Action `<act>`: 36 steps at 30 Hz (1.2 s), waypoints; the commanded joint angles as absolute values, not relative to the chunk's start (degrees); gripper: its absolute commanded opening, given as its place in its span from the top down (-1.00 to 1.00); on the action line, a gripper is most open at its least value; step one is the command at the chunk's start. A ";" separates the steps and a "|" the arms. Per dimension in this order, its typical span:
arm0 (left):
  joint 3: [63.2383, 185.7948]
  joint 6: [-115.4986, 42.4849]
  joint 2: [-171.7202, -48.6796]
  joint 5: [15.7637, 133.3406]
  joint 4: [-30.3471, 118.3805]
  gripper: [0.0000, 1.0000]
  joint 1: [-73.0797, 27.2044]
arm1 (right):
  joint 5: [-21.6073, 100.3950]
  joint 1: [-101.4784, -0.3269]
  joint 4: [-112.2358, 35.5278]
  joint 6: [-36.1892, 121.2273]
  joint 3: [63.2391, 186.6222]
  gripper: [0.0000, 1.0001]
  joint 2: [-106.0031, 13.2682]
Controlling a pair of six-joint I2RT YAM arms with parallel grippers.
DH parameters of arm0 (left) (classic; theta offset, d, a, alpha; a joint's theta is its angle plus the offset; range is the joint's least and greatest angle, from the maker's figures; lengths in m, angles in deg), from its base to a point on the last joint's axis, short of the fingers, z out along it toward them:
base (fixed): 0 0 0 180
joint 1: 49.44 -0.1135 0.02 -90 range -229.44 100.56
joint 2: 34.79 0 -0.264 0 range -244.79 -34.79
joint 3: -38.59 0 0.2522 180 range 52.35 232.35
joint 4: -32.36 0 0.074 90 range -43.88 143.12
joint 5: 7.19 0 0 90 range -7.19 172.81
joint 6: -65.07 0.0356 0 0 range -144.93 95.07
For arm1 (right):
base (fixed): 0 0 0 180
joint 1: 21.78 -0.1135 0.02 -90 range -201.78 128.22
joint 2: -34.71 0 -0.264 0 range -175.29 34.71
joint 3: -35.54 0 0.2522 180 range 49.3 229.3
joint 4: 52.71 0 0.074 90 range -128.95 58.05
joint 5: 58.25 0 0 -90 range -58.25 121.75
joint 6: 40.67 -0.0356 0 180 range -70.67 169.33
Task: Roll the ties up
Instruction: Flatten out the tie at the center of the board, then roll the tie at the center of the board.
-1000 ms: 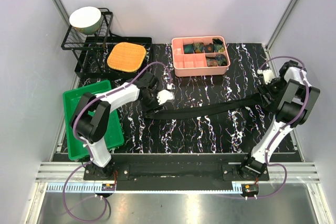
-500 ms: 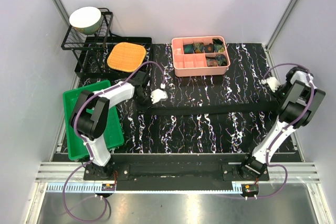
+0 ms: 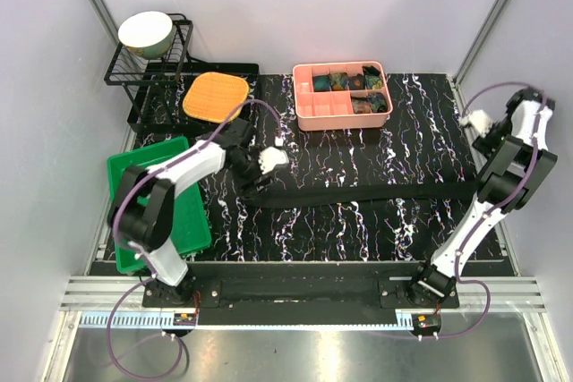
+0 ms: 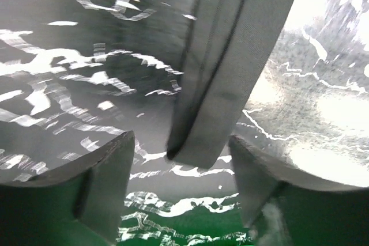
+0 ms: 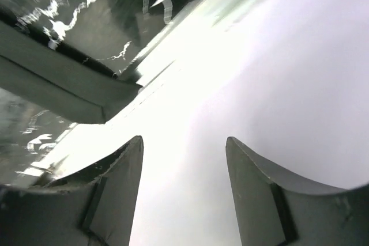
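Left wrist: tie (image 4: 228,73) end btwn L claw (image 4: 181,139) tips, released | R claw (image 5: 184,142) released, off tie

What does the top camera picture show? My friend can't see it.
A long black tie lies stretched flat across a black marbled table. The left gripper hovers near its left end; the right gripper is up past its right end.

The right pincer (image 3: 474,120) has let go of the tie (image 3: 358,195), now lying flat, and lifted away.
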State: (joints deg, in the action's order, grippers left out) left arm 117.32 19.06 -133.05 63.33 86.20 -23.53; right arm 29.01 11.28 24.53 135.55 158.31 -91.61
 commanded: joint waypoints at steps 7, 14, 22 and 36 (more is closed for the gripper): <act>113.79 4.54 -109.87 63.37 73.75 -0.97 -25.62 | 51.61 -3.38 31.24 105.99 145.83 -0.22 -71.65; 105.79 -11.56 -99.75 70.33 58.95 -0.98 -25.44 | 53.99 -25.01 18.45 88.46 127.45 0.20 -66.62; 108.43 6.35 -105.02 56.72 74.79 -0.97 -25.27 | 43.21 -30.39 10.19 85.08 121.99 0.43 -74.53; 110.78 23.15 -119.33 63.20 73.54 -0.97 -9.72 | 34.48 -18.79 10.01 100.39 113.63 0.49 -73.48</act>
State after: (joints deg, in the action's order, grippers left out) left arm 104.68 18.84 -114.06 61.86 74.48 -13.91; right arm 40.73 -18.97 13.89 93.34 117.39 -71.85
